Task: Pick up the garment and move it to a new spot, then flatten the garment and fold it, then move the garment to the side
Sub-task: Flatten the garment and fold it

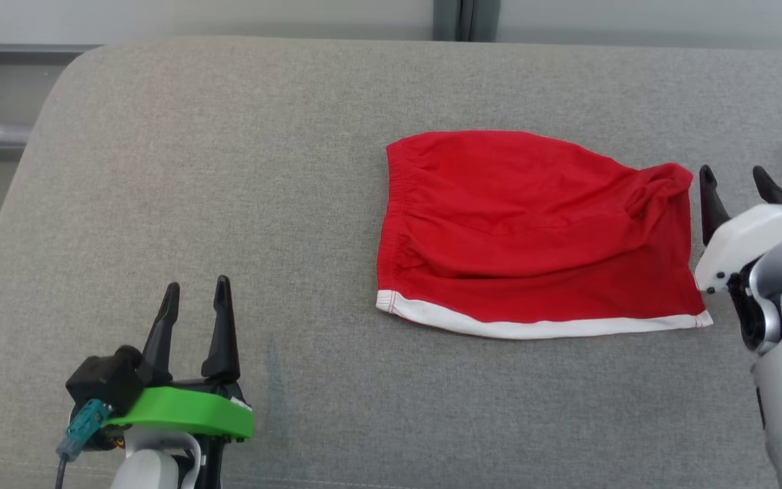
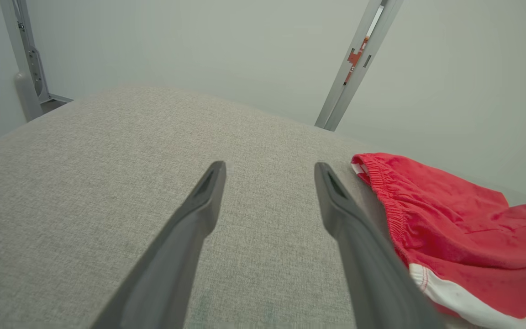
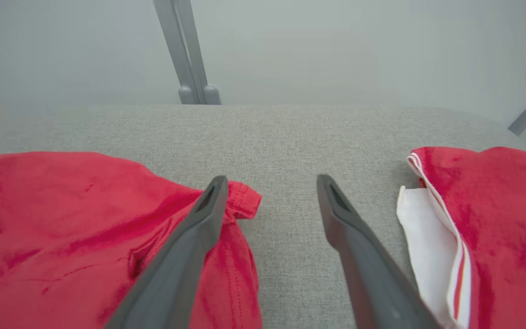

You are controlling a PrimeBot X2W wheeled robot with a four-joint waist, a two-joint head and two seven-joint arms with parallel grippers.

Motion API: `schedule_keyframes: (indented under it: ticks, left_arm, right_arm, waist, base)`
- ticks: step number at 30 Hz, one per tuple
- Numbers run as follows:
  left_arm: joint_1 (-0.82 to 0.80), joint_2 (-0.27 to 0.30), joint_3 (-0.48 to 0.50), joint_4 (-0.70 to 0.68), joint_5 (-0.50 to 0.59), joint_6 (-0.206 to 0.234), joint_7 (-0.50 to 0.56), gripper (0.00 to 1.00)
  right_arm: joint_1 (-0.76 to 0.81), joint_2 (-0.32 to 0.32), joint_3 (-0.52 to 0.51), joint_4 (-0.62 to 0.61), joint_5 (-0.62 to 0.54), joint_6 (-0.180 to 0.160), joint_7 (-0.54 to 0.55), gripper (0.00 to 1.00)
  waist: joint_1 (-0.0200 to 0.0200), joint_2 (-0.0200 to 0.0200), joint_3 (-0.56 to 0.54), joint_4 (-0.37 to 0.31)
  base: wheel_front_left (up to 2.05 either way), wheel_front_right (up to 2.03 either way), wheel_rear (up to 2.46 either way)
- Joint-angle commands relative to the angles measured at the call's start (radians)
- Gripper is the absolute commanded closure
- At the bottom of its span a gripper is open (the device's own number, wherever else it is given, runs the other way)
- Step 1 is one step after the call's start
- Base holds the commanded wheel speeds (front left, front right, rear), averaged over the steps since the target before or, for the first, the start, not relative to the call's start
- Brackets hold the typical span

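Lower left of the head view: left gripper (image 1: 197, 282), fingers spread wide and empty, over the grey cushion (image 1: 228, 170), well apart from the cloth, likely parked to leave room. Right of centre: red garment (image 1: 533, 231), lying flat, white hem toward the bottom edge. Looks folded already. Right edge: right gripper (image 1: 733, 171), splayed open, holding nothing, just beside the bunched corner, probably poised for the sideways move toward a second red garment (image 3: 496, 219).

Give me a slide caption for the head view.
Red white-hemmed garment lies on the grey cushion; left gripper open and apart from it, right gripper open beside its right edge.
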Motion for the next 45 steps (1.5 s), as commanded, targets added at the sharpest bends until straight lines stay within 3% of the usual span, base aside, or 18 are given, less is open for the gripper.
schedule_keyframes:
  ticks: [1,6,13,23,45]
  left_arm:
    - [0.020,0.001,0.005,0.005,0.003,0.004,-0.003,0.00]
    - [0.054,0.001,0.017,0.015,0.015,0.001,-0.003,0.00]
    - [0.090,0.001,0.039,-0.009,0.044,-0.005,-0.003,0.00]
    - [0.141,0.002,0.068,-0.015,0.088,-0.010,-0.003,0.00]
    - [0.149,0.002,0.055,-0.008,0.075,-0.011,-0.003,0.00]
  right_arm:
    - [0.048,0.023,-0.020,-0.028,-0.015,0.000,-0.051,0.00]
    - [0.183,0.097,-0.051,-0.150,-0.031,0.000,-0.206,0.00]
    - [0.336,0.108,0.079,-0.309,-0.006,0.000,-0.301,0.00]
    - [0.433,0.088,0.185,-0.329,0.059,0.000,-0.303,0.00]
    - [0.454,0.107,0.161,-0.309,0.080,0.000,-0.270,0.00]
  waist:
    - [0.0000,0.0000,-0.039,-0.021]
    - [0.0000,0.0000,-0.093,-0.061]
    - [0.0000,0.0000,-0.143,-0.124]
    - [0.0000,0.0000,-0.194,-0.191]
    - [0.0000,0.0000,-0.187,-0.187]
  base:
    - [0.00,0.00,0.00]
    - [0.00,0.00,0.00]
    - [0.00,0.00,0.00]
    - [0.00,0.00,0.00]
    - [0.00,0.00,0.00]
